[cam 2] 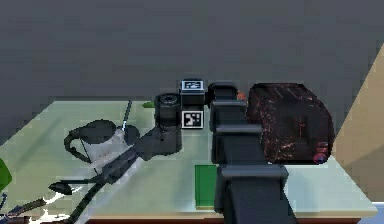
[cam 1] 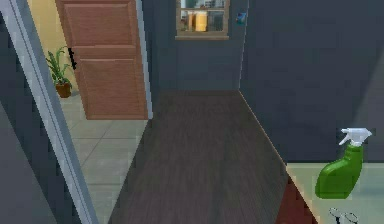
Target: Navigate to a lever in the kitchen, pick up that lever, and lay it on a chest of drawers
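Where the arm (cam 2: pixel 250 172) meets the jaws, two white squares (cam 2: pixel 192 120) bear black marks.

We make out a long, thin dark bar (cam 2: pixel 115 172), perhaps the lever, lying flat and slantwise on the pale tabletop (cam 2: pixel 90 110) toward its near left corner.

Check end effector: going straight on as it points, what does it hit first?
Probably the clear, dark-handled jug on the table, right by the end effector toward the arm side view's left; depth unclear, it may pass beside.
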Robot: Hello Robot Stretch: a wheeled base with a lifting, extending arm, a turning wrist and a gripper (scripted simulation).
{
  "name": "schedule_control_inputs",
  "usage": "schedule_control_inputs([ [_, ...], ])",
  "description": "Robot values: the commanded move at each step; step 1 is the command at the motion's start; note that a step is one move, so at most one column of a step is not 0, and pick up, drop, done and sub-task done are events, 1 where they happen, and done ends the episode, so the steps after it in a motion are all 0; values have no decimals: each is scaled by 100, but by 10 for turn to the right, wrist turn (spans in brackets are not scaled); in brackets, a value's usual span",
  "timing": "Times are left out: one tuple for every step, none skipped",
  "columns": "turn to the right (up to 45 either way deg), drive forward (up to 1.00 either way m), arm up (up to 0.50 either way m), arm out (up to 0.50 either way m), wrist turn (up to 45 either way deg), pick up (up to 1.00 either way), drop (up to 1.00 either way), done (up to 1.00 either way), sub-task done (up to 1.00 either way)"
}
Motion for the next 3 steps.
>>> schedule_control_inputs([
  [0,0,0,0,-180,0,0,0,0],
  [0,0,0,-16,0,0,0,0,0],
  [0,90,0,0,0,0,0,0,0],
])
